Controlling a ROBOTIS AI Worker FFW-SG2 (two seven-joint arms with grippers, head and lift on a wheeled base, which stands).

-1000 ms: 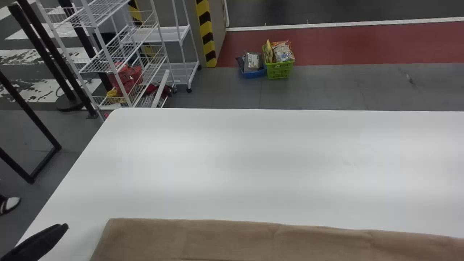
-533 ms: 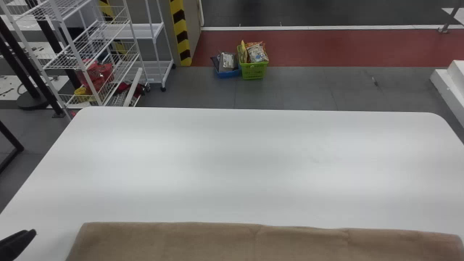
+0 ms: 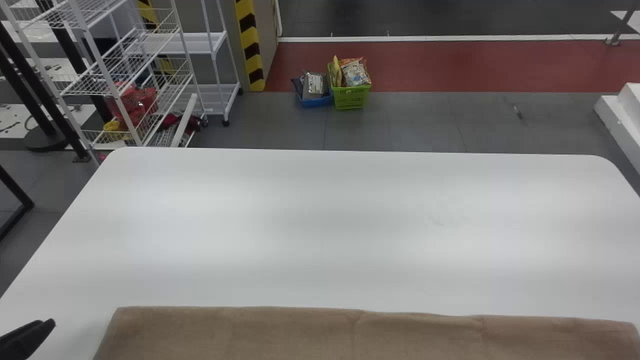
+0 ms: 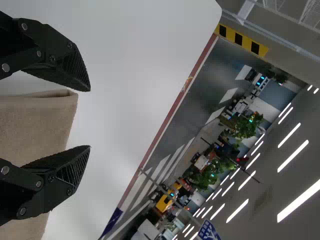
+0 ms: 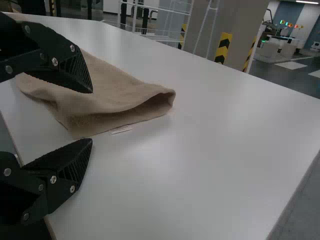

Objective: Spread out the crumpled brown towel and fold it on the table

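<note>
Left fingers: parted and released, gripping nothing; the left gripper point(image 4: 90, 118) waits just beside the left end of the brown towel point(image 3: 350, 332), probably so that it can take this end for a next fold.
Brown towel: it lies across the near part of the white table point(image 3: 320, 225), spread wide from left to right and, it seems, already doubled. I think it is placed near because both arms can reach its ends there.
Right end: the layers do not lie flat; a hollow fold point(image 5: 159, 103) gapes there, so pressing or smoothing may be needed.
Right fingers: also parted, with no cloth clasped; the right gripper point(image 5: 92, 116) is near the right end, likely ready to pinch it.
Head view: it gives the long far edge of the towel, rather straight, and the left gripper from its side.
Left wrist view: here the gap between the left fingers becomes clear, which the head view does not reveal.
Right wrist view: it adds the hollow of the fold and a small pale label point(image 5: 121, 129) at the towel's edge.
</note>
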